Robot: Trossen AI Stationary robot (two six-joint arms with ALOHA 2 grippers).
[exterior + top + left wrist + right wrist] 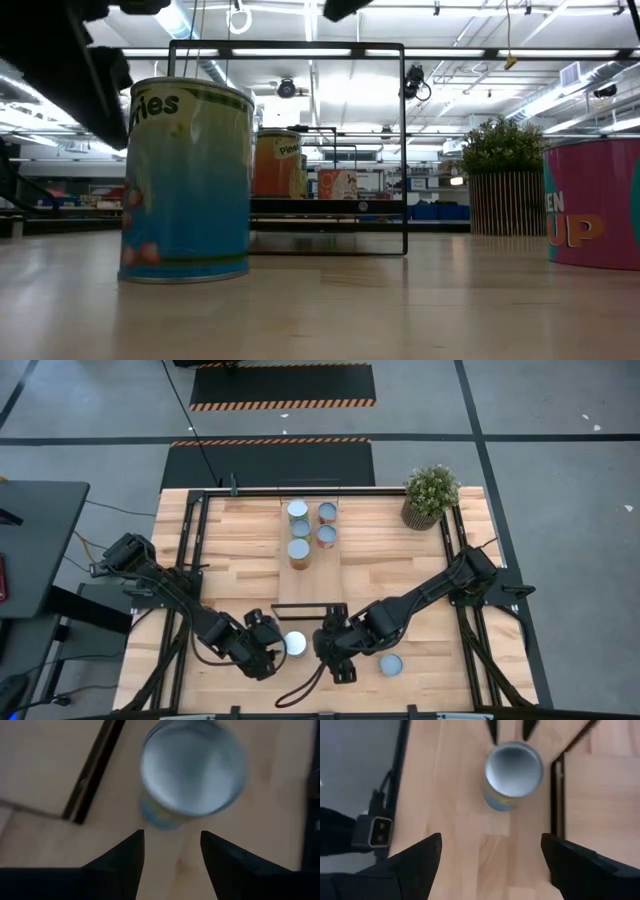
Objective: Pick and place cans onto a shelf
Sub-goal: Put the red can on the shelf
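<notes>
A white-topped can (295,644) with a blue label stands upright on the table, just off the near end of the light-wood shelf (312,575). It also shows in the low view (187,180). My left gripper (270,647) is open on its left, the fingertips (172,840) just short of the can (192,767). My right gripper (325,645) is open wide on the can's right, farther off, facing the can (514,770). Several cans (300,528) stand on the shelf's far half. A pale-blue-topped can (391,664) stands on the table to the right of my right gripper.
A potted green plant (430,495) stands at the table's far right corner. The shelf's black wire end frame (290,150) rises just behind the near can. Black rails (185,560) run along the table's left and right sides. A black cable (300,688) loops near the front edge.
</notes>
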